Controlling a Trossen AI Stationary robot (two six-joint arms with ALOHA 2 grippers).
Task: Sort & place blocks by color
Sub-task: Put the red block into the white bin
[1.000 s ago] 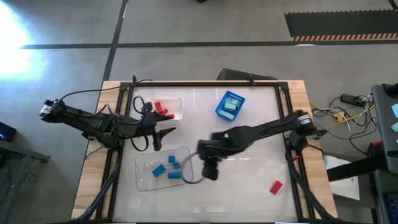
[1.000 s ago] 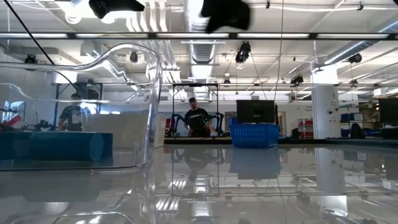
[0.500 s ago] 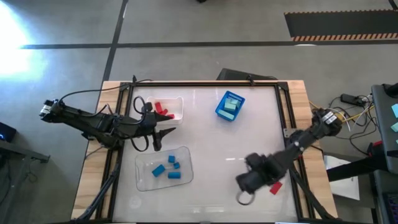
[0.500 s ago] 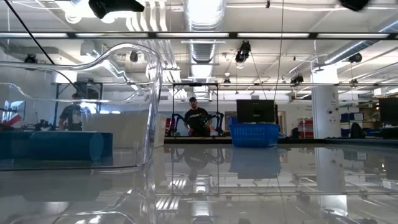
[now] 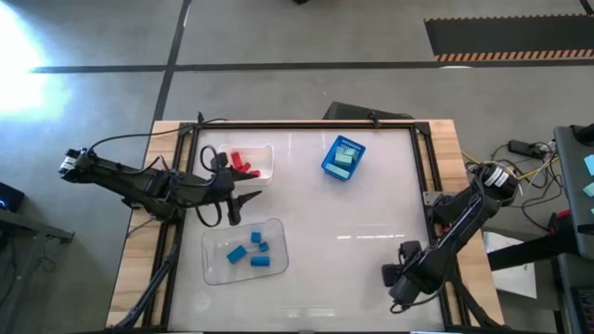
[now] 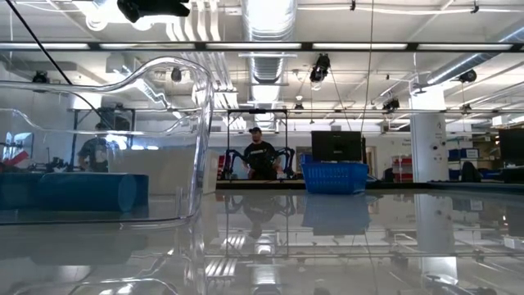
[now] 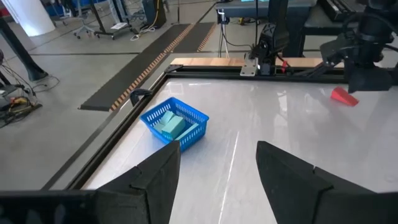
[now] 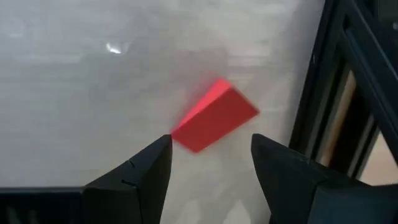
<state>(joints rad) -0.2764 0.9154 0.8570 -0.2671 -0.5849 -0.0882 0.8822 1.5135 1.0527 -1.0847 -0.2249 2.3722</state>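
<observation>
One red block (image 8: 214,117) lies flat on the white table near its near right corner; in the left wrist view the red block (image 7: 343,96) shows below the right arm. My right gripper (image 8: 211,163) hovers over it, open, pointing down, a finger on either side, and hides it in the high view (image 5: 405,276). Red blocks (image 5: 241,163) lie in a white tray, blue blocks (image 5: 252,250) in a clear tray, mint blocks (image 5: 343,160) in a blue basket. My left gripper (image 5: 249,197) waits open between the two trays.
The white tray (image 5: 264,151) sits at the far left, the clear tray (image 5: 213,267) at the near left, the blue basket (image 5: 327,165) at the far middle. A black frame rail (image 8: 323,93) runs just right of the red block. A person stands in the room beyond (image 6: 260,156).
My right arm has swung from the clear tray's right edge across the table toward the near right corner and now stands over the red block, which it covers in the high view. The left arm has kept still.
</observation>
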